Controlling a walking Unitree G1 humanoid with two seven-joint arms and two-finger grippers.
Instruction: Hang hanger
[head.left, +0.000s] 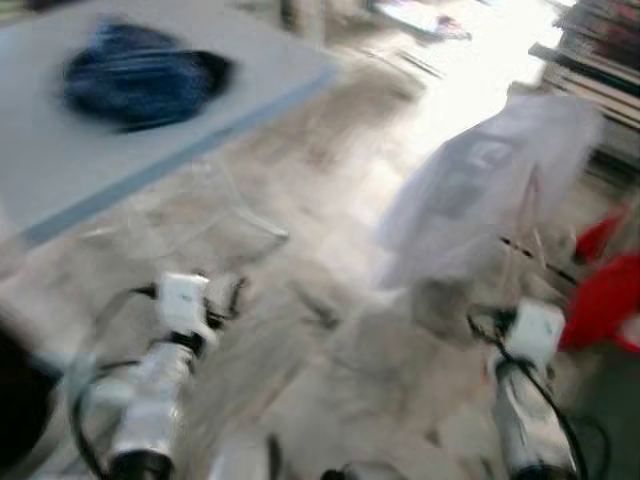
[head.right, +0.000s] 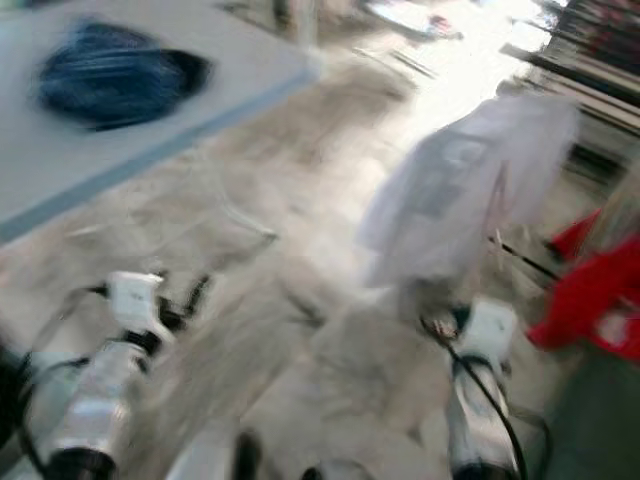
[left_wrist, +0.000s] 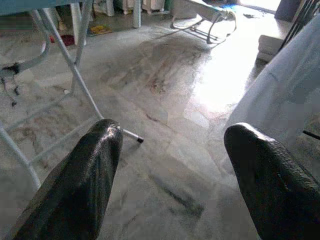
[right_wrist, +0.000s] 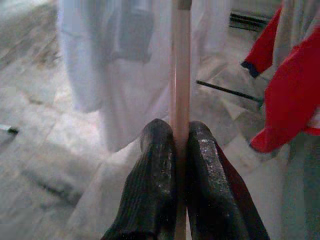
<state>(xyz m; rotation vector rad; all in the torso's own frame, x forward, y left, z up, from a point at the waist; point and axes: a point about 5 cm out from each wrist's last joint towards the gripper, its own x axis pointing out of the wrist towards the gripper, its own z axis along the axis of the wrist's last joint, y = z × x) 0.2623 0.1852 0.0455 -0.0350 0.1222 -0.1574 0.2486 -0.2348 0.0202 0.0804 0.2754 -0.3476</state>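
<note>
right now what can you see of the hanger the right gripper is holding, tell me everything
The hanger shows as a thin, pale pink rod, plastic or painted wood by the look of it, running straight up between the fingers of the right gripper, which are shut on it. A white shirt hangs on it, draped above the marble floor, beside a red garment. Its hook can't be made out; the head views are blurred.

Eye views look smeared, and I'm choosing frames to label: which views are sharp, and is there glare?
Both eye views are motion-blurred; glare whitens the floor far off. Left wrist view is sharp with floor glare. Right wrist view shows the right gripper clamping the hanger clearly.
</note>
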